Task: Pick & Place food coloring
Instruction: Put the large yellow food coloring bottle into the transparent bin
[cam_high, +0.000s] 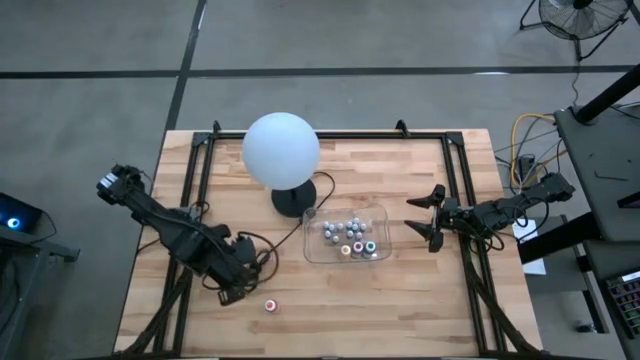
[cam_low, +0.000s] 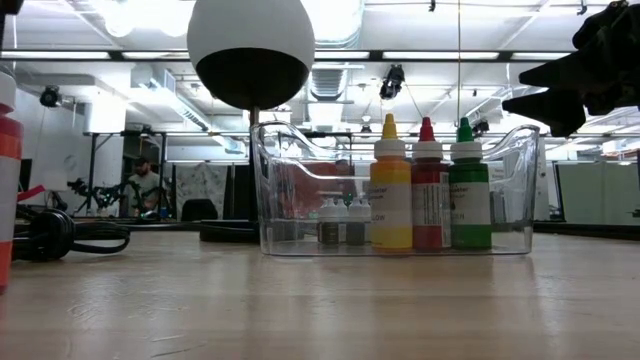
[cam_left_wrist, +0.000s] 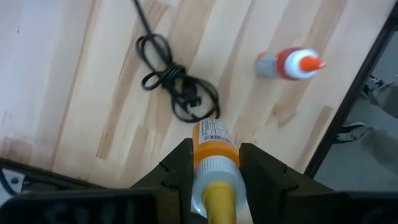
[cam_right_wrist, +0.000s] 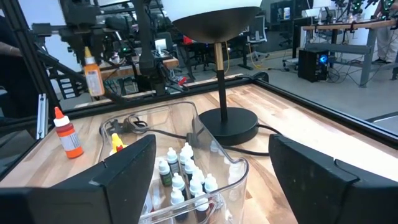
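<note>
Grasping a small orange-labelled dropper bottle (cam_left_wrist: 214, 163) with a yellow cap, the left hand (cam_high: 243, 275) hovers near the front-left part of the wooden tabletop (cam_high: 400, 300), its fingers clamped on the bottle's sides. A second small bottle with a red-orange cap (cam_high: 270, 306) stands upright on the tabletop close to the front edge, just beside that hand. A coiled black cable (cam_left_wrist: 177, 87) lies on the wood near it. The remaining food coloring bottles (cam_high: 347, 236), tiny with white, pink, green, yellow and red caps, are grouped in the clear rectangular plastic tray (cam_high: 385, 212) at the tabletop's centre, beside the white globe lamp (cam_high: 281, 149). The right hand (cam_high: 425, 216) is released, jaws spread wide, just beside the tray's right wall.
</note>
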